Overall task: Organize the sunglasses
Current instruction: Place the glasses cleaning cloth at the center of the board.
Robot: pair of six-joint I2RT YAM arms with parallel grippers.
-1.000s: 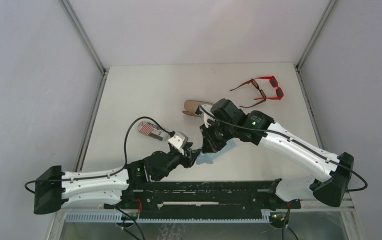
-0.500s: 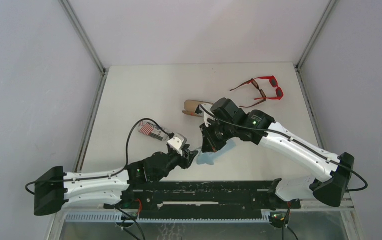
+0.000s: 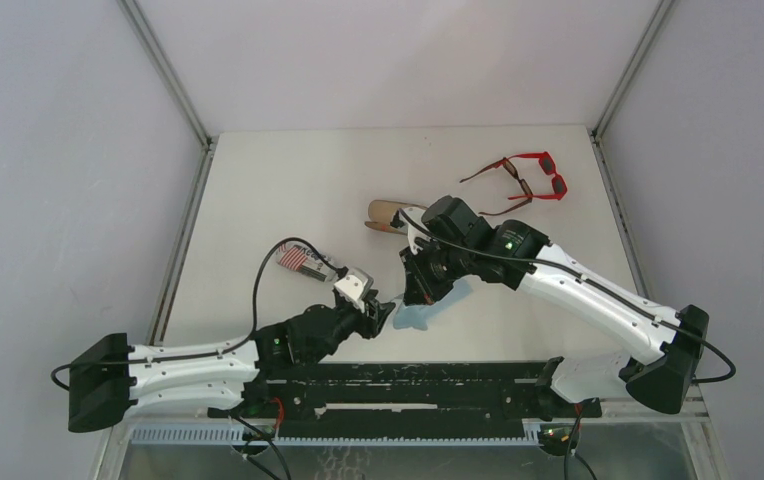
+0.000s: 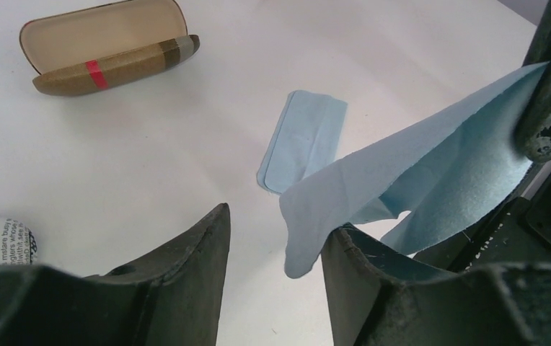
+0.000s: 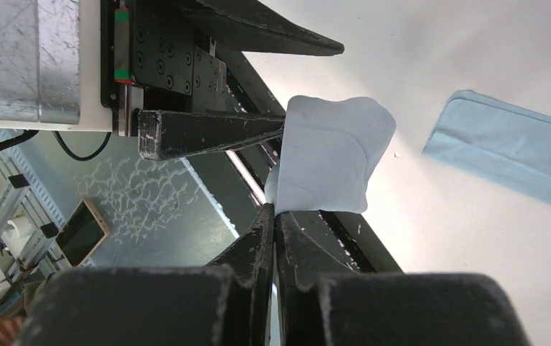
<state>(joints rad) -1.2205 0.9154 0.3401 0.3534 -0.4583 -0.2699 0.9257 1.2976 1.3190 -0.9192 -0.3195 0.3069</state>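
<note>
By my reckoning nothing is organized yet. The red sunglasses (image 3: 548, 172) and the dark brown sunglasses (image 3: 518, 188) lie loose together, well beyond my right pincer (image 5: 276, 209) and off to its right. The brown case (image 4: 107, 47) sits open and, as far as I can see, empty. The right pincer is clamped on a light blue cloth (image 5: 330, 151), held clear of the table. My left pincer (image 4: 276, 220) stands partly spread and grips nothing, with the cloth's hanging corner between its fingers. A second, folded cloth (image 4: 305, 140) lies just ahead of it.

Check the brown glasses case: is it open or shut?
Open: the brown glasses case has its lid hinged back, tan lining showing.
</note>
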